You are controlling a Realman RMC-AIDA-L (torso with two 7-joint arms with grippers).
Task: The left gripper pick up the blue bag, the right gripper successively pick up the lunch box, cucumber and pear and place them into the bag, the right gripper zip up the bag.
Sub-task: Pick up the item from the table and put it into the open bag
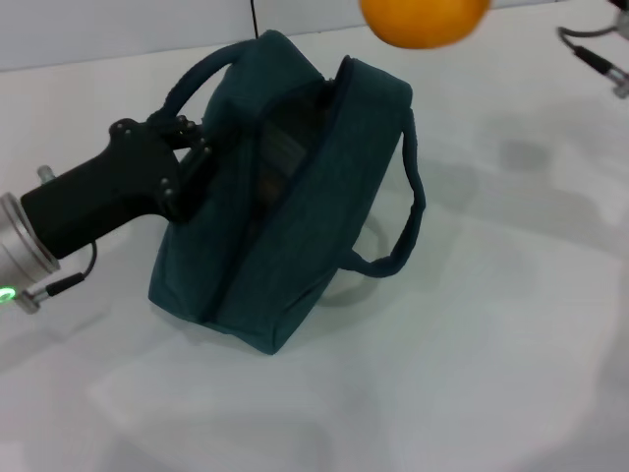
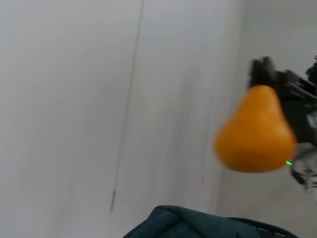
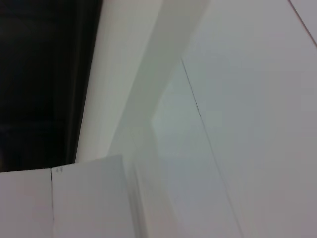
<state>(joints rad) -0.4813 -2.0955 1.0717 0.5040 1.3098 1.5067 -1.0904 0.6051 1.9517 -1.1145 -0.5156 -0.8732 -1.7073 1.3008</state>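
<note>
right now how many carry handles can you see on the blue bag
2: one handle arches by the left hand on the blue bag; the other handle loops off the opposite side, toward the robot's right.

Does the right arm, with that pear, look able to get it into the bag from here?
Probably yes. The pear hangs above the bag, whose zip gapes open, and the left gripper holds the bag's side, away from the opening. The right gripper seems shut on the pear.

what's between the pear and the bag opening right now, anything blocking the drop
Nothing visible. The pear hangs in the air above the far end of the blue bag, held by the right gripper. The bag's unzipped slot gapes, the left gripper holding its side. Its handles lie clear of the slot.
</note>
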